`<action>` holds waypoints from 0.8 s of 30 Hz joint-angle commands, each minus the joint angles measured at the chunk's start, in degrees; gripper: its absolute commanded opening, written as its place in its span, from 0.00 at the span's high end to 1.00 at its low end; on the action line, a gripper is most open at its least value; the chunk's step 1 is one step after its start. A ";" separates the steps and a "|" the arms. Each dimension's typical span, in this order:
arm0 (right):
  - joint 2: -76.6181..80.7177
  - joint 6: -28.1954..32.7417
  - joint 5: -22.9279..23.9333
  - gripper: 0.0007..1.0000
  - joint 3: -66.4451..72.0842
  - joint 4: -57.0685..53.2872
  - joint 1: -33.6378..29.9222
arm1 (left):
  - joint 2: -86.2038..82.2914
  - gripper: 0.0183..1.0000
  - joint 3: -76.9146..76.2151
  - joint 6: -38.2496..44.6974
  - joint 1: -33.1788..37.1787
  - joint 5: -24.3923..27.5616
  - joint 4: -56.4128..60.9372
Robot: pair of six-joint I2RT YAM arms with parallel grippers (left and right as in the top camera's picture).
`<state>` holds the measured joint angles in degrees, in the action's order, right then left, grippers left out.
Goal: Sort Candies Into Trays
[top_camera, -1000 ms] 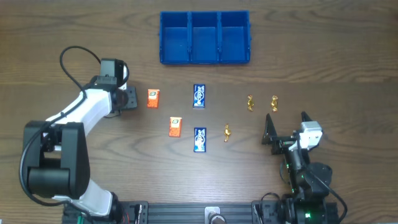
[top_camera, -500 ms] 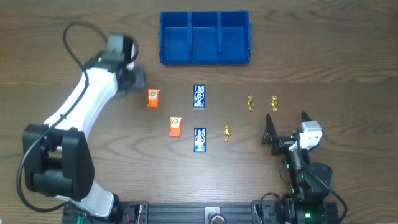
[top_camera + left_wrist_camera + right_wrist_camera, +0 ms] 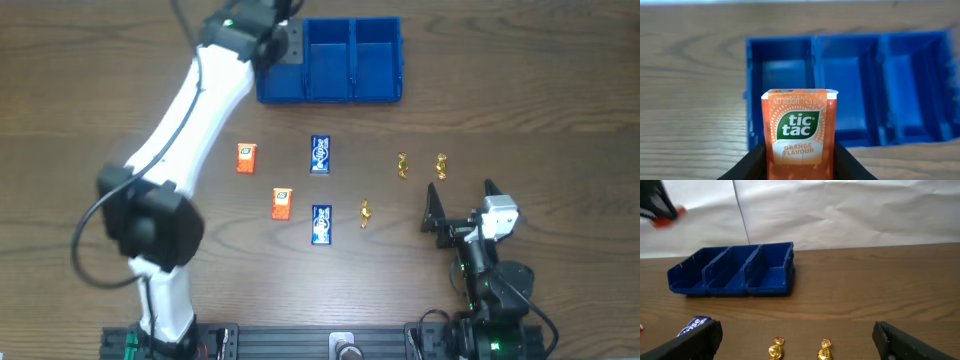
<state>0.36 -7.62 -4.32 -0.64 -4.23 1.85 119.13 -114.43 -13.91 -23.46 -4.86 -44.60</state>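
Note:
My left gripper (image 3: 283, 42) is shut on an orange candy box (image 3: 799, 135) and hangs lifted near the left compartment of the blue three-compartment tray (image 3: 815, 55). That tray (image 3: 330, 93) stands at the table's far middle, and its compartments look bare. On the table lie two orange boxes (image 3: 246, 158) (image 3: 282, 203), two blue boxes (image 3: 320, 155) (image 3: 322, 224) and three gold-wrapped candies (image 3: 403, 165) (image 3: 441, 165) (image 3: 365, 212). My right gripper (image 3: 460, 205) rests open at the near right, with nothing between its fingers. In the right wrist view the gold candies (image 3: 776, 347) lie just ahead of it.
The wooden table (image 3: 520, 80) has free room at the left, the right and near the front edge. A white backdrop (image 3: 850, 210) stands behind the tray (image 3: 735, 282). The left arm's white link (image 3: 190, 110) stretches diagonally over the table's left half.
The left arm has swung from the table's left, beside an orange box, up and right to the tray's left end. The right arm has kept still.

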 commanded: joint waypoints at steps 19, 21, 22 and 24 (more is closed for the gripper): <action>-0.20 0.02 -0.09 0.00 0.22 -0.13 0.28 | 4.92 0.45 -1.22 -1.33 2.16 -1.25 -0.81; -0.20 0.02 -0.09 0.00 0.20 -0.13 0.28 | 2.51 0.45 -1.07 -1.33 1.16 -2.19 -4.11; -0.20 0.02 -0.09 0.00 0.20 -0.13 0.28 | 0.87 0.45 -0.74 -1.33 0.52 -3.10 -6.03; -0.20 0.02 -0.09 0.00 0.22 -0.13 0.28 | -3.65 0.43 1.66 -1.36 -0.70 -4.15 -8.81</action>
<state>0.36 -7.62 -4.32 -0.64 -4.25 1.85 124.40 -114.37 -15.18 -21.87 -6.17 -50.57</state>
